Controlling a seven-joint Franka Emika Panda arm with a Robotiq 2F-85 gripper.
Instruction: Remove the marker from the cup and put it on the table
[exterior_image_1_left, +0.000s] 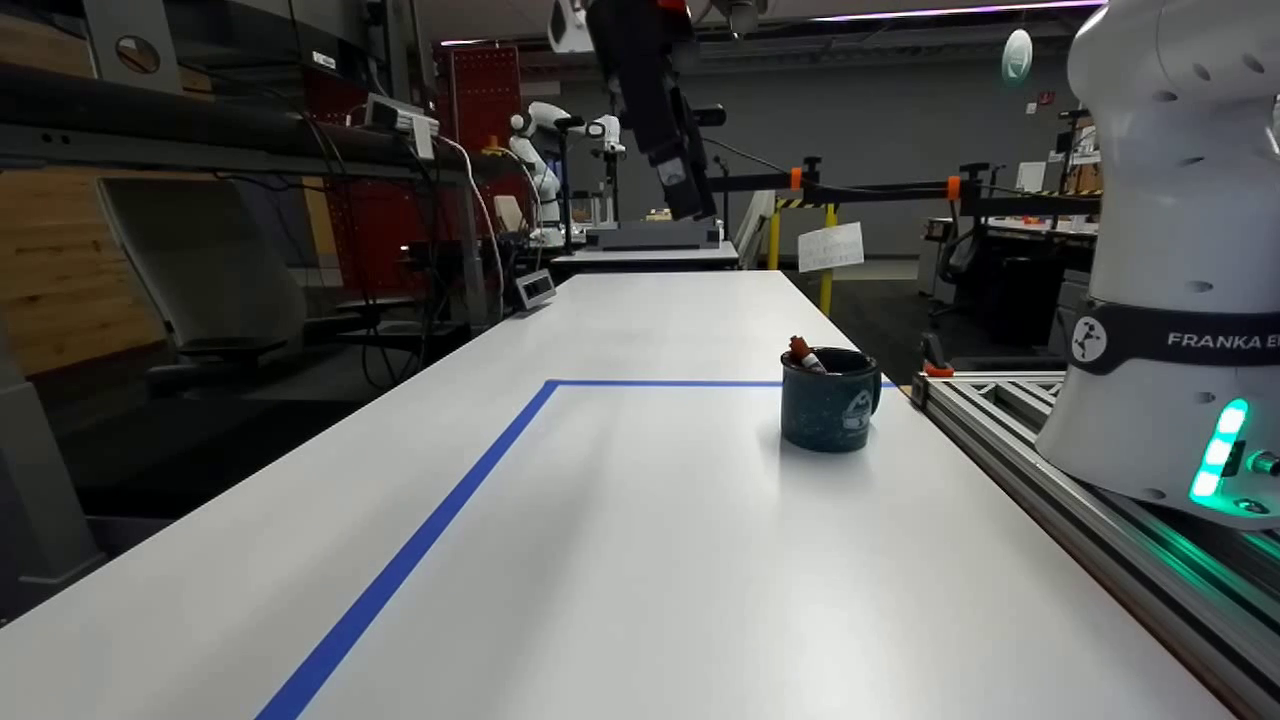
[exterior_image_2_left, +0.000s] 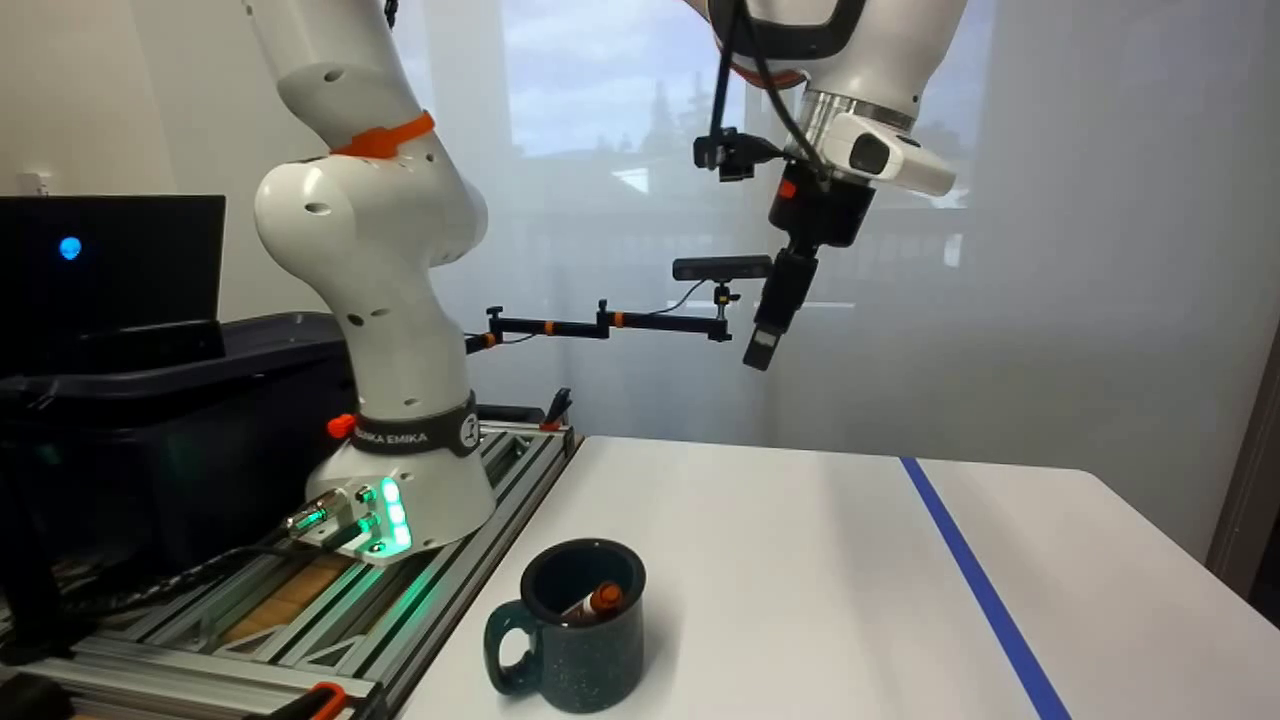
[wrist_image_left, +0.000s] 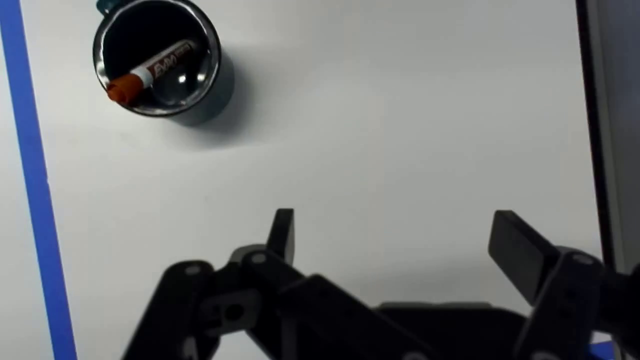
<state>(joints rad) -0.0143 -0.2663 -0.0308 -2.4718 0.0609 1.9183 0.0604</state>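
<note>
Black two-finger end effector (wrist_image_left: 392, 230) is hovering, spread and empty, above the flat white table (wrist_image_left: 380, 130), while the orange-capped cylindrical marker (wrist_image_left: 151, 71) is leaning inside the speckled dark-teal cup (exterior_image_2_left: 592, 655), so closure should be pinching the protruding cap (wrist_image_left: 125, 89) crosswise.

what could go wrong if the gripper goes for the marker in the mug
The marker leans with its orange cap uppermost, so pulling there might pop the cap off.
The cap sits at the edge of the mug, so the open gripper could knock the mug over.
The marker looks cylindrical, so it may roll on the table.
</note>
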